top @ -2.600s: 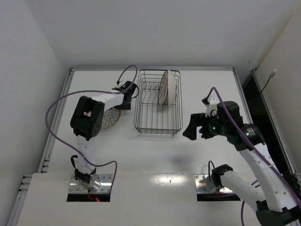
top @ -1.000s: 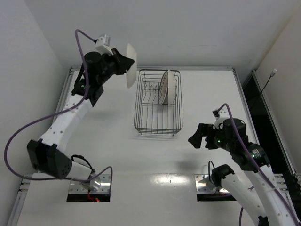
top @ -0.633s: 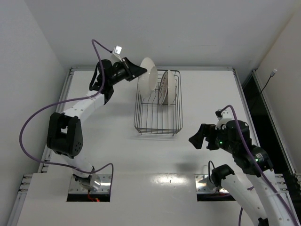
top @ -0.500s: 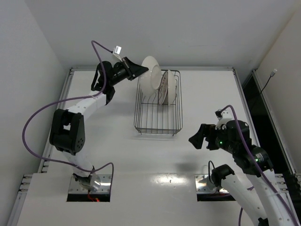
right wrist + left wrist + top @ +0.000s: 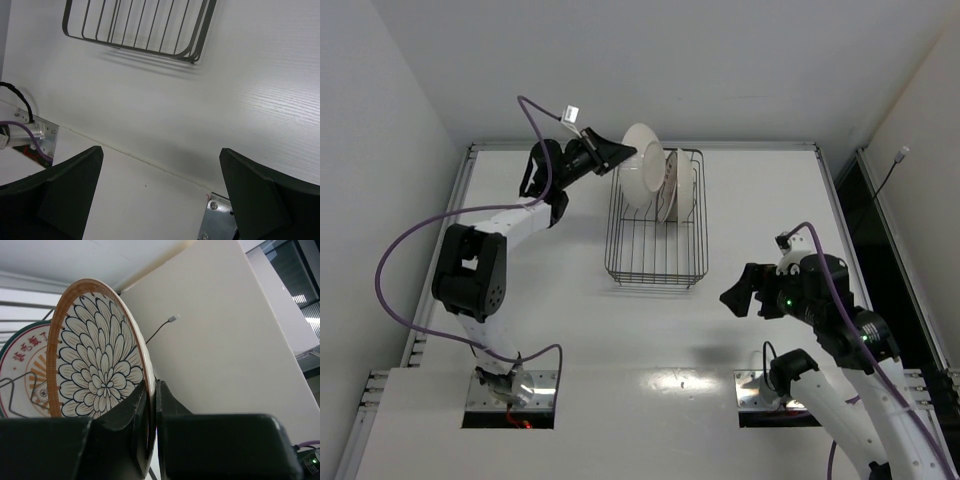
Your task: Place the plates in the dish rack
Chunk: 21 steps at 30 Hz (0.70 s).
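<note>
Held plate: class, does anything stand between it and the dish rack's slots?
Nothing visible does. The held plate, shut in the left gripper, hangs over the dish rack; the sunburst plate stands in the rack beside it, not beneath.

Petal plate (image 5: 97,365): white ground, black-outlined petals radiating from centre, orange-brown hatched rim band; back plain white.
Sunburst plate (image 5: 22,375): white, orange rays, red characters, dark green edge.
Rack (image 5: 655,284): dark grey wire.
Bench (image 5: 570,330): white.
Left claw (image 5: 150,410), right claw (image 5: 730,293): black.
Left arm (image 5: 505,218), right arm (image 5: 880,400): white links, black joints.
Cables (image 5: 395,260): purple.
</note>
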Motion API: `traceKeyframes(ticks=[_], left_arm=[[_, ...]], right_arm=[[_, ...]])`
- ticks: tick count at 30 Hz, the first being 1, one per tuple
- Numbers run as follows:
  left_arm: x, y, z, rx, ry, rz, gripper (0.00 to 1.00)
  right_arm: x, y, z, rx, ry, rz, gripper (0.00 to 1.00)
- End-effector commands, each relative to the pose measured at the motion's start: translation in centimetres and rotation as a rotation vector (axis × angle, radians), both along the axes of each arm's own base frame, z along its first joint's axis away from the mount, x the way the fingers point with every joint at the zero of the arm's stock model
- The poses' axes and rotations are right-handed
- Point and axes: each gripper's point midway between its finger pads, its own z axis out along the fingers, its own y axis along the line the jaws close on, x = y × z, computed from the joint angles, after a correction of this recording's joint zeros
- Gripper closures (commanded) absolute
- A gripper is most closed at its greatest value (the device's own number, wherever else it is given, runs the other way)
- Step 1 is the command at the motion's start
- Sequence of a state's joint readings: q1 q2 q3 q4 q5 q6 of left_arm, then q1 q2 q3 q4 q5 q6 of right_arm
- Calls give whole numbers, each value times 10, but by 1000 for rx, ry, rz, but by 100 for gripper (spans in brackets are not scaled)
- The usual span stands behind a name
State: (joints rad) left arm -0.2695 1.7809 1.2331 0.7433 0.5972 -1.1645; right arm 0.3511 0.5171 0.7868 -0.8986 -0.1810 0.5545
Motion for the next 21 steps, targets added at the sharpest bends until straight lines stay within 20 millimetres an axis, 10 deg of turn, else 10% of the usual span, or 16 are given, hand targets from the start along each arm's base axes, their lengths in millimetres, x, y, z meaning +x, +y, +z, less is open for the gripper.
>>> traceKeyframes(ticks=[1,21], left_arm=[[-8,-3,47,-84,-173,12,100],[22,-19,-2,-16,-33,110,96]], right_arm=[[6,5,11,32,-22,2,0],[2,11,11,44,16,35,0]])
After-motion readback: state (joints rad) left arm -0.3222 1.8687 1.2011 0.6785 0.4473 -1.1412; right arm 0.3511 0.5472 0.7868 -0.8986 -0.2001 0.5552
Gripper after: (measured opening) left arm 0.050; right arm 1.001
